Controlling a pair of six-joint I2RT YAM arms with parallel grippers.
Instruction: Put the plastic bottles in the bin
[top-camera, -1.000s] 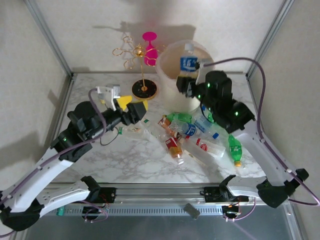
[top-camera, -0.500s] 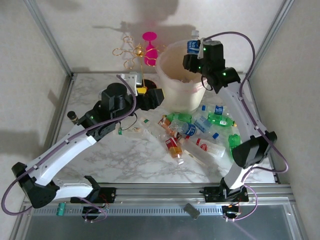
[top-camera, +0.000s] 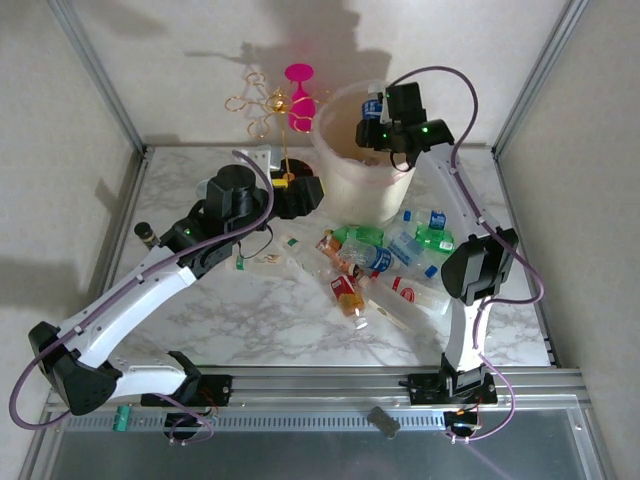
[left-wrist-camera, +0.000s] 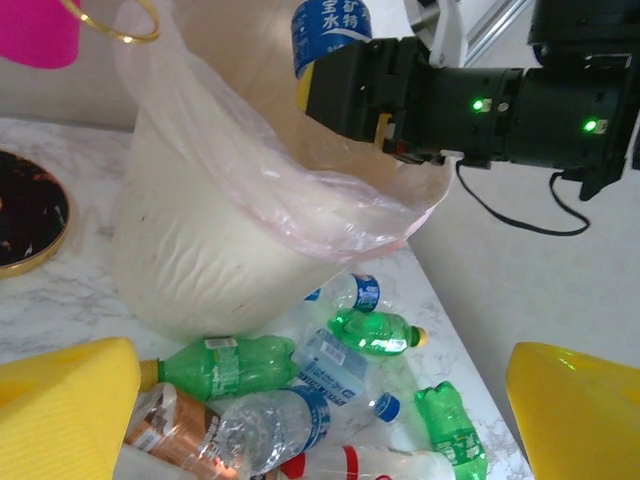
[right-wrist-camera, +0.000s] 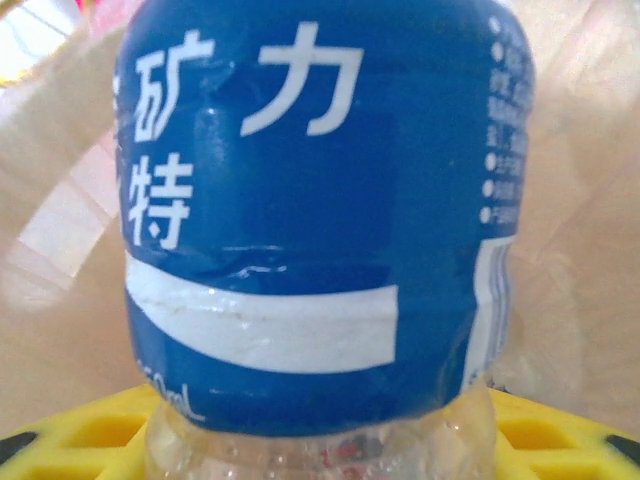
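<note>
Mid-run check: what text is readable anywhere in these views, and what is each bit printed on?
"矿力" above "特": white characters on the blue label of the bottle, right wrist view.
"水特": same label, left wrist view; the row above is cut off.
Fine print at the label's right edge: too small to read.
Labels on the bottles on the table: too small or blurred to read.

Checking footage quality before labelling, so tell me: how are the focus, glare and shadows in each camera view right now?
Top external: evenly lit, arm shadows on the back wall, pink glass looks oversaturated. Left wrist: bin and loose bottles sharp, its yellow fingers blurred. Right wrist: blue-label bottle very close, print readable, background soft.
</note>
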